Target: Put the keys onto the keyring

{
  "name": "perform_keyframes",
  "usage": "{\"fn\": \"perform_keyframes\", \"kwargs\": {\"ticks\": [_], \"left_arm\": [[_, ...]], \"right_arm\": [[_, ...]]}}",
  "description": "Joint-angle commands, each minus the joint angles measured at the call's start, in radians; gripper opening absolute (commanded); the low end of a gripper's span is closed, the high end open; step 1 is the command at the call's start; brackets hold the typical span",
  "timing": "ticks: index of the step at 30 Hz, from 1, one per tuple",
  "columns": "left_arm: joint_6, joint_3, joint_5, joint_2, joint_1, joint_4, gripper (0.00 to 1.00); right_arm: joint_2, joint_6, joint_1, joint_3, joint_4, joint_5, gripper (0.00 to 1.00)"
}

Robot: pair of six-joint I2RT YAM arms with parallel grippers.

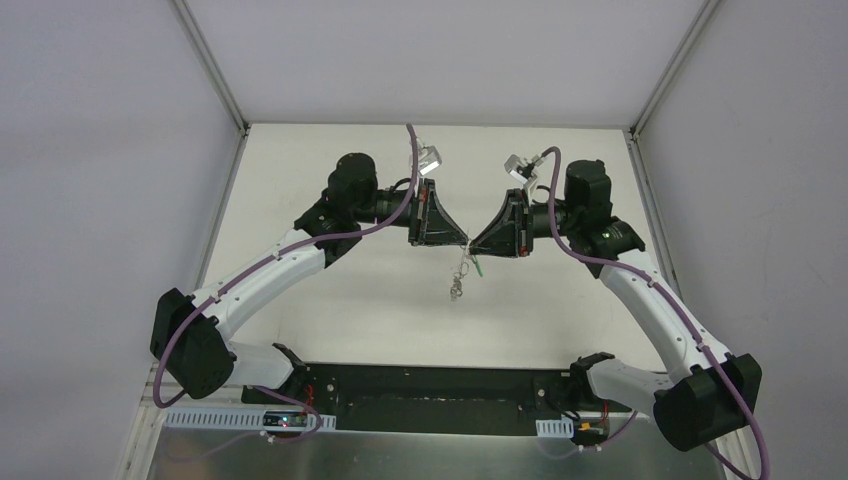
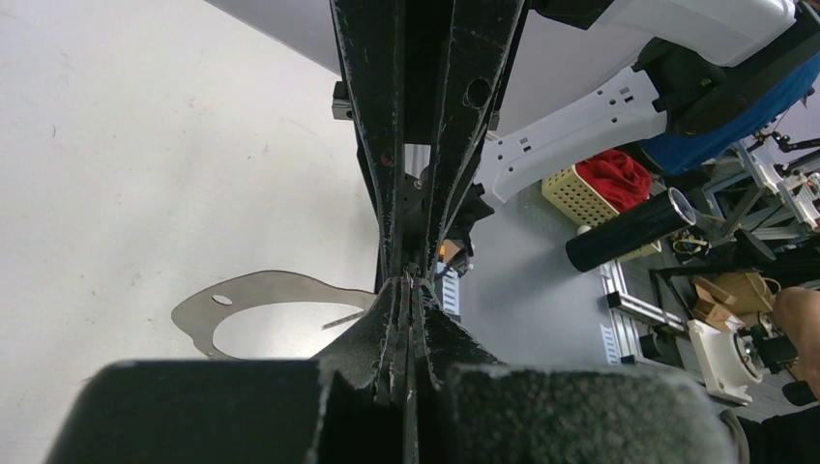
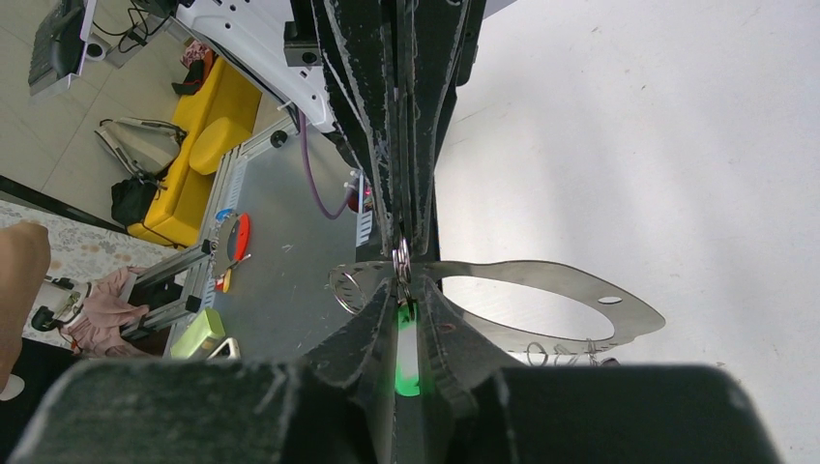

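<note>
Both grippers meet tip to tip above the middle of the table. My left gripper [image 1: 463, 243] is shut, and a flat silver loop shows at its tips in the left wrist view [image 2: 411, 288]. The keyring [image 1: 459, 283] hangs below the meeting point as a flat loop with small silver bits. Part of its loop [image 3: 340, 290] shows in the right wrist view. My right gripper [image 1: 473, 245] is shut on the key, whose bright green head [image 3: 407, 353] sits between the jaws. A green speck of the key [image 1: 479, 268] shows from above.
The white table [image 1: 350, 300] lies below, inside grey walls. The arms' black base plate [image 1: 420, 395] runs along the near edge.
</note>
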Motion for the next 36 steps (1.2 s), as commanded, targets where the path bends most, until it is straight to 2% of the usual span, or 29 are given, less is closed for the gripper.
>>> {"fn": "perform_keyframes", "kwargs": {"ticks": [1,11,22,36], "left_arm": [[-0.019,-0.005,0.023,-0.015,0.011,0.092,0.0],[-0.016,-0.007,0.021,-0.007,0.011,0.089,0.0],[-0.014,-0.01,0.019,-0.002,0.011,0.089,0.0],[-0.011,-0.012,0.031,0.004,0.011,0.087,0.0]], "right_arm": [[-0.004,0.018,-0.001,0.018,0.04,-0.037,0.18],[0.004,0.034,0.005,0.035,0.045,-0.045,0.2],[0.01,0.043,0.011,0.037,0.056,-0.05,0.12],[0.016,0.048,0.013,0.039,0.062,-0.039,0.09]]}}
